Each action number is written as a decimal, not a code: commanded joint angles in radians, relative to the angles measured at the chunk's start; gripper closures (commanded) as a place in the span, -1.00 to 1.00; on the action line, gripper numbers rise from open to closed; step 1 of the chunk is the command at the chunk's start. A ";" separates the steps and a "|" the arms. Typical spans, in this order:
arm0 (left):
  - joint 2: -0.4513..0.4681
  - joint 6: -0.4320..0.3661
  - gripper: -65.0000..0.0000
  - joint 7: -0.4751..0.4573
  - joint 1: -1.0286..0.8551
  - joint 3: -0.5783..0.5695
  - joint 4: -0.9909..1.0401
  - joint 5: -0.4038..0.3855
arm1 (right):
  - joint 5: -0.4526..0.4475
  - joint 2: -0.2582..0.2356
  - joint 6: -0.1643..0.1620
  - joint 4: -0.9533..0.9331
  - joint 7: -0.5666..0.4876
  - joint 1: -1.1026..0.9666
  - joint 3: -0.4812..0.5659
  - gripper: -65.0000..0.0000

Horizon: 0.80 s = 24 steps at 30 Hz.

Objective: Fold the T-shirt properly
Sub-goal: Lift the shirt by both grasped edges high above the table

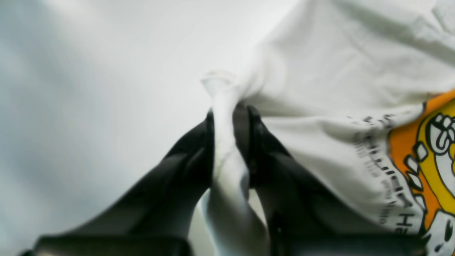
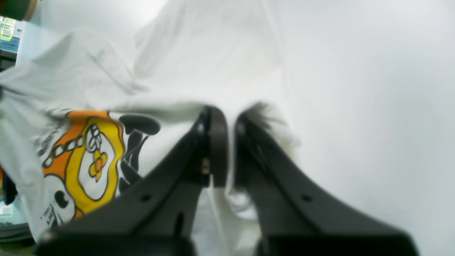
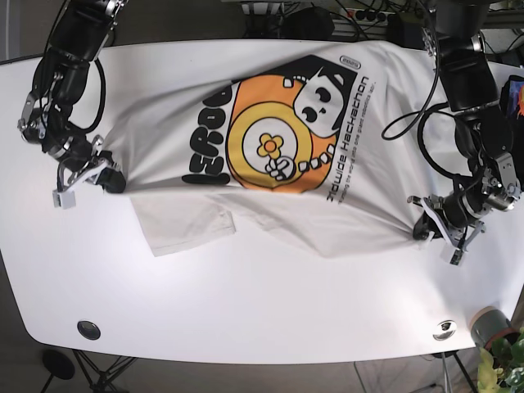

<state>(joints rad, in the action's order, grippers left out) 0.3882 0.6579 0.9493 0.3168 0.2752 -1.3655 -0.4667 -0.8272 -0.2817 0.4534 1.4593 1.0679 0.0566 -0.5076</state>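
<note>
A white T-shirt (image 3: 188, 115) with an orange and yellow cartoon print (image 3: 270, 147) is held stretched above the white table (image 3: 270, 303) by both grippers. One sleeve (image 3: 184, 225) lies flat toward the front. In the base view my right gripper (image 3: 113, 180) is at the shirt's left edge, and my left gripper (image 3: 420, 227) is at its right front corner. Seen from the left wrist, the left gripper (image 1: 229, 113) is shut on a bunched fold of the T-shirt (image 1: 337, 71). The right wrist view shows the right gripper (image 2: 227, 119) shut on the T-shirt (image 2: 199, 53) edge.
Two round fittings sit near the table's front edge, one at the left (image 3: 88, 329) and one at the right (image 3: 444, 329). A grey pot with a plant (image 3: 490, 327) stands off the front right corner. Cables (image 3: 360, 12) run behind the far edge.
</note>
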 commanded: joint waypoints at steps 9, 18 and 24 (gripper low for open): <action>0.001 -0.089 1.00 0.029 0.183 0.009 -0.082 -0.020 | -0.027 -0.135 0.008 -0.121 -0.028 0.288 0.085 0.93; -0.001 -0.135 1.00 0.027 0.339 0.005 -0.079 -0.019 | -0.027 -0.216 0.008 -0.230 -0.028 0.550 0.206 0.93; 0.001 -0.168 1.00 0.026 0.480 0.005 -0.036 -0.017 | -0.030 -0.258 0.008 -0.342 -0.028 0.783 0.313 0.93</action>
<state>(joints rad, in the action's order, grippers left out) 0.3721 0.5049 1.0058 0.7334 0.2756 -1.4124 -0.4740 -0.8368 -0.5091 0.4568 1.1301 1.0714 0.7322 -0.2119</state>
